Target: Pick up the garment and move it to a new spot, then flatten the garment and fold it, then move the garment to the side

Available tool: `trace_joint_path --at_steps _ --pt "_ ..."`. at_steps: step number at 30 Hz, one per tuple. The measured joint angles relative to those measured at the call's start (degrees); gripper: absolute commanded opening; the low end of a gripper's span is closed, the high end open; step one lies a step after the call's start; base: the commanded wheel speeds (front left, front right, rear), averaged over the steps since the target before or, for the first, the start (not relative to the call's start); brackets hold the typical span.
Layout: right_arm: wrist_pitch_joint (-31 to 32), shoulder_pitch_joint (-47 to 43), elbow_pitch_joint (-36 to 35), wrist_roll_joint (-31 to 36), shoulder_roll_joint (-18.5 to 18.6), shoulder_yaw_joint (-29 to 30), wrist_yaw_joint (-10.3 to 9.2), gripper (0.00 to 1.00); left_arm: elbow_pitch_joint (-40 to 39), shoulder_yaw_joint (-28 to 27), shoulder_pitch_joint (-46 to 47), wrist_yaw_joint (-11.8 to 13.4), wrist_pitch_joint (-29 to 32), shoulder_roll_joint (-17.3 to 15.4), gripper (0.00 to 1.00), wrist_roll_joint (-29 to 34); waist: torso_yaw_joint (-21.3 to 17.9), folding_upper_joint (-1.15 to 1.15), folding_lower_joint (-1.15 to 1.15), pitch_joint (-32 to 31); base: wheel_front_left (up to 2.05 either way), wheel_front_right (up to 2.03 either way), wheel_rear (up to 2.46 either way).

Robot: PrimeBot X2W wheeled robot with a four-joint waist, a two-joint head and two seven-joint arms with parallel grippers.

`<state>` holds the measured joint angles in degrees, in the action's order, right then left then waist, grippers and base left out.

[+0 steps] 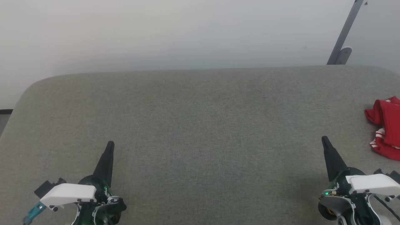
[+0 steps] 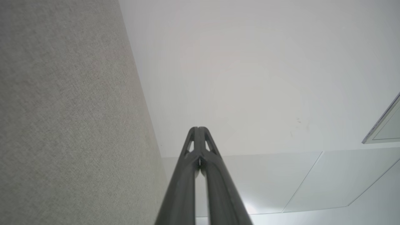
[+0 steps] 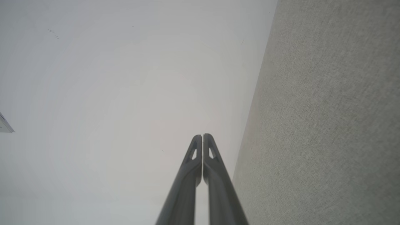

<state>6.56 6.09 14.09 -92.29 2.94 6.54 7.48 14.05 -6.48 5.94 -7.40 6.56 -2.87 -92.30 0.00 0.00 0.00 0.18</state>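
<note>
Currently L gripper (image 1: 110, 143) & R gripper (image 1: 324, 138) jaws together, empty; garment (image 1: 386, 125) bunched far right on grey surface (image 1: 200, 125).

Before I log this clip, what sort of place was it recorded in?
Probably an indoor lab or test room: a broad grey fabric-covered table against a bare white wall, a slanted grey metal strut at the far right, and a crumpled red garment at the table's right edge.

left gripper (image 2: 198, 128) jaws together; grey fabric surface (image 2: 68, 118) left; white wall (image 2: 250, 68)
</note>
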Motion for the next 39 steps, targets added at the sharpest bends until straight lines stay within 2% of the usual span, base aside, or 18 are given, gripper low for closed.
trace_joint_path --at_steps 39 --pt "0.0 0.0 0.0 0.0 0.0 0.0 0.00 0.00 0.0 0.0 0.0 0.0 0.0 0.0 0.00 0.0 0.0 0.00 0.00 0.0 0.00 0.00 0.00"
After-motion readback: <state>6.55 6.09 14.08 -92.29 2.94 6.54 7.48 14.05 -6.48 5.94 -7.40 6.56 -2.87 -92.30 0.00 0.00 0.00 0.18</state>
